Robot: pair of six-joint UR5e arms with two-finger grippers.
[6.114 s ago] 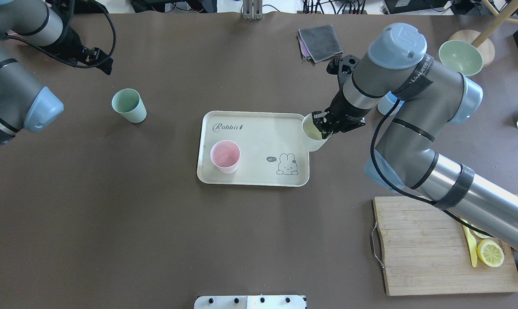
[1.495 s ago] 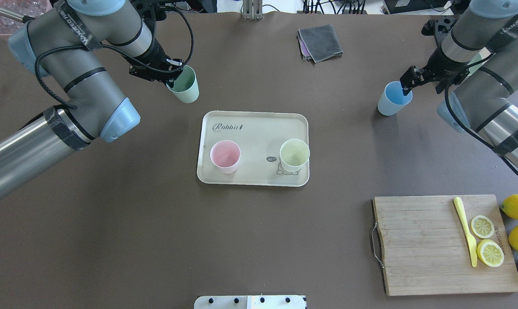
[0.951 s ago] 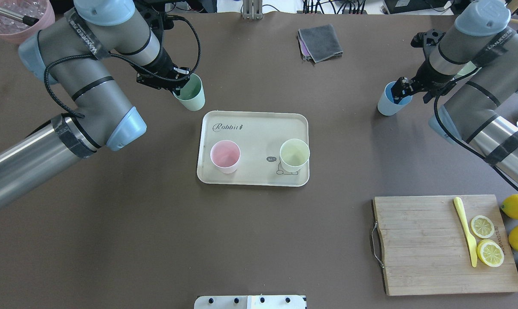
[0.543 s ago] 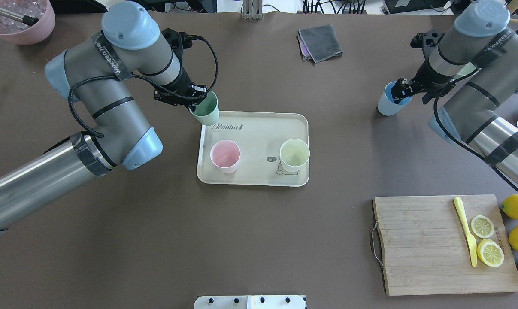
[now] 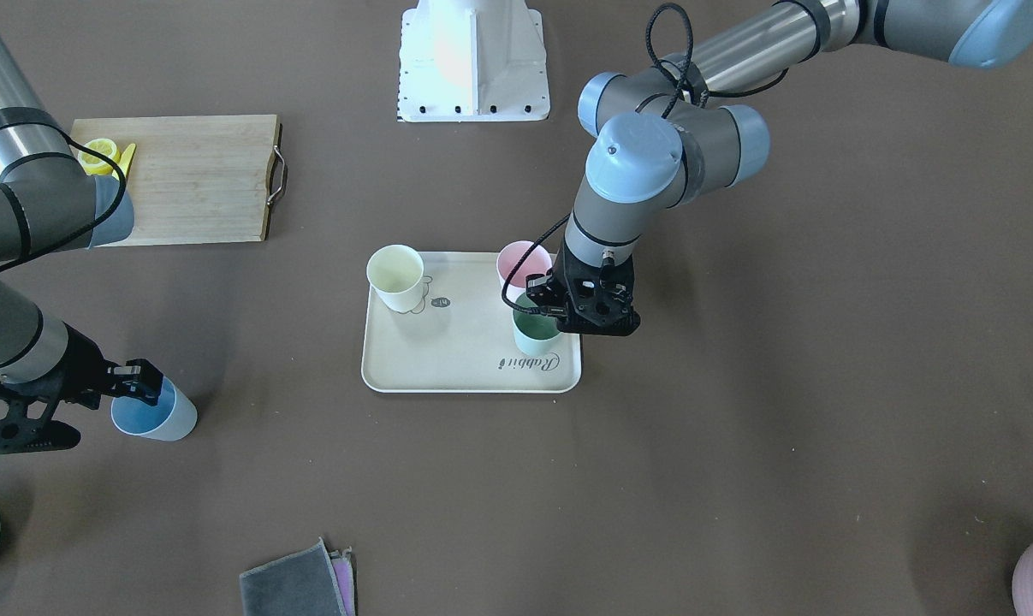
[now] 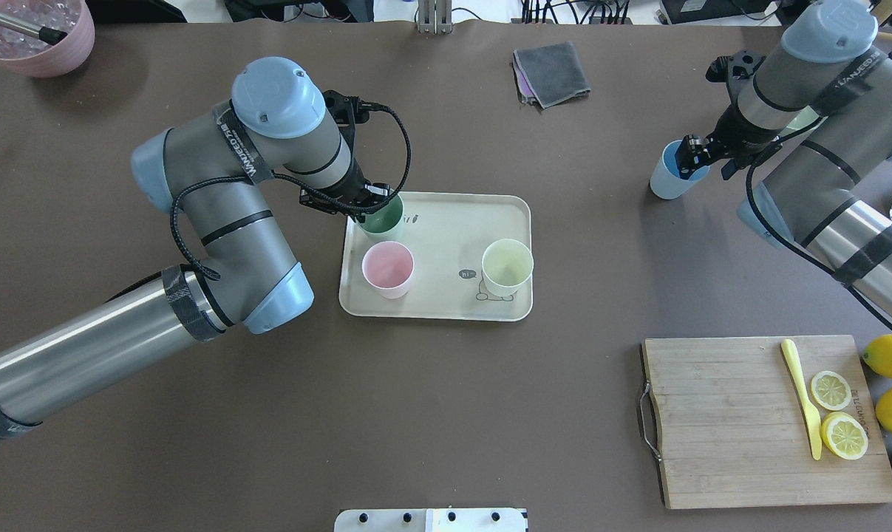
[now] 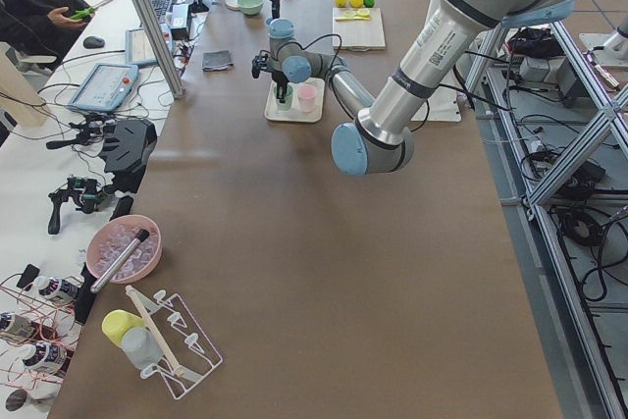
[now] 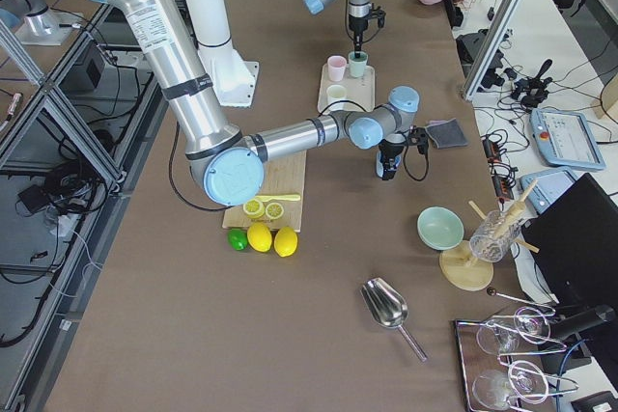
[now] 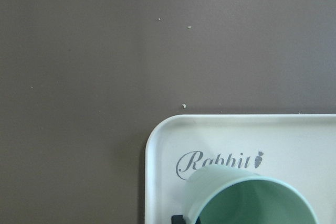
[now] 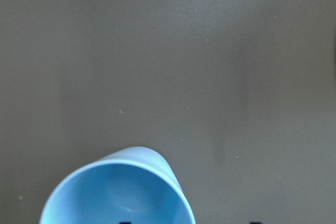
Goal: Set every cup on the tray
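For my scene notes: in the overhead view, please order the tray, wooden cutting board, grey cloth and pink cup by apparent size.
1. wooden cutting board
2. tray
3. grey cloth
4. pink cup
The cloth looks only a little larger than the cup.

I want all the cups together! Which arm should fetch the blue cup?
Right. The right gripper sits at the blue cup's rim, while the left gripper is busy holding the green cup over the tray.
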